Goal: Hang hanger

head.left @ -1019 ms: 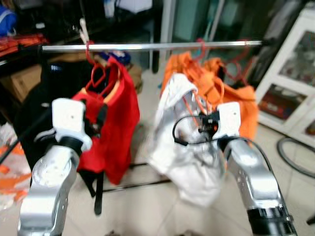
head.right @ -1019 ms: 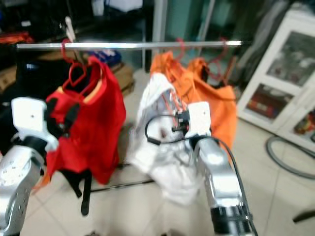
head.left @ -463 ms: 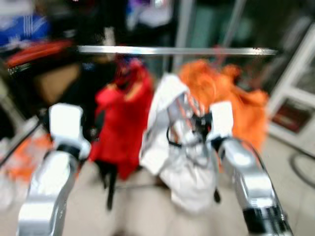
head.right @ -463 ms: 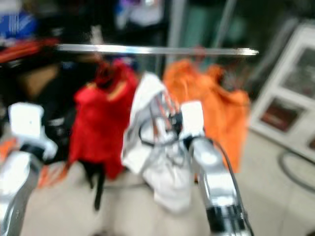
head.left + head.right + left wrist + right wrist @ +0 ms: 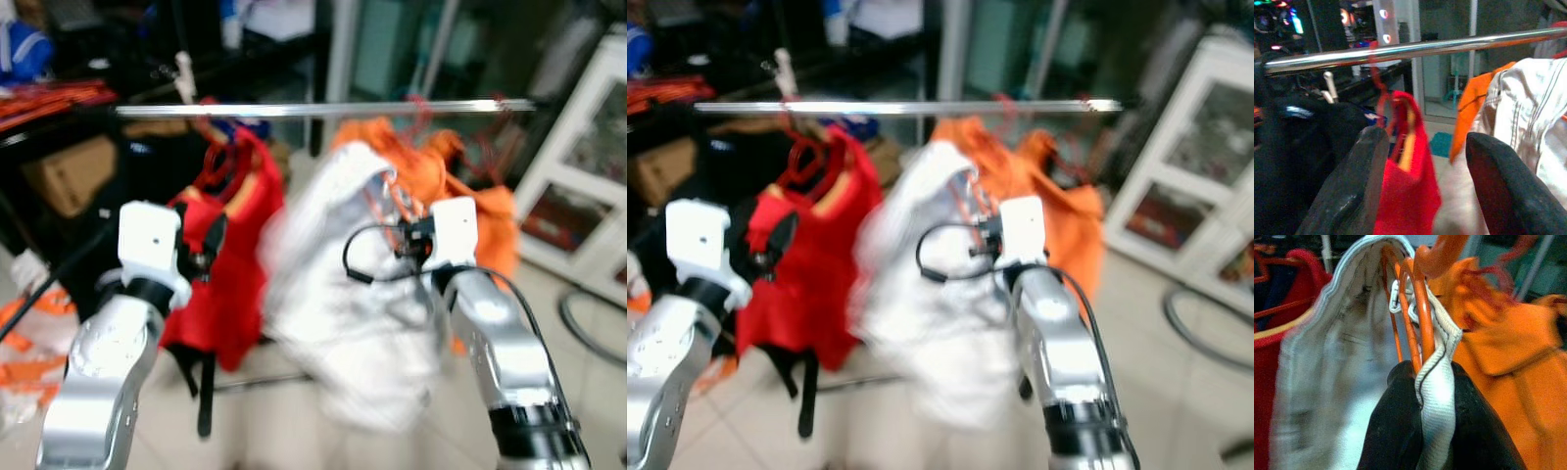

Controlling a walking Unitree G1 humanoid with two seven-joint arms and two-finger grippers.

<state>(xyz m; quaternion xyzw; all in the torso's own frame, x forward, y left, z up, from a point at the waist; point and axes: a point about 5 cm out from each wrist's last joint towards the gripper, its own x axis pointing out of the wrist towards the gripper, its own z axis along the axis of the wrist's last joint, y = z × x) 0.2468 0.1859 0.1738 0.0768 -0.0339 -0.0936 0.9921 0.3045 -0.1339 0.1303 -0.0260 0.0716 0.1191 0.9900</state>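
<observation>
Between the two black fingers of the right gripper [image 5: 1425,396] sits an orange hanger [image 5: 1418,313], pinched there together with the collar edge of the white garment [image 5: 343,323] draped on it; the fingers are closed tight on hanger and cloth. Seen from the head, that gripper is raised in front of the clothes rail [image 5: 323,109], with the hanger just below the silver bar and its hook not over it, and the white garment hangs blurred beneath. Behind it on the rail hang orange garments [image 5: 460,186], and toward the robot's left a red garment [image 5: 230,264] on a red hanger [image 5: 1378,83] hooked over the bar. The left gripper [image 5: 1422,161] is held up near the red garment with its fingers spread apart and nothing between them. A white cabinet [image 5: 588,186] stands at the right on the tiled floor [image 5: 294,431].
</observation>
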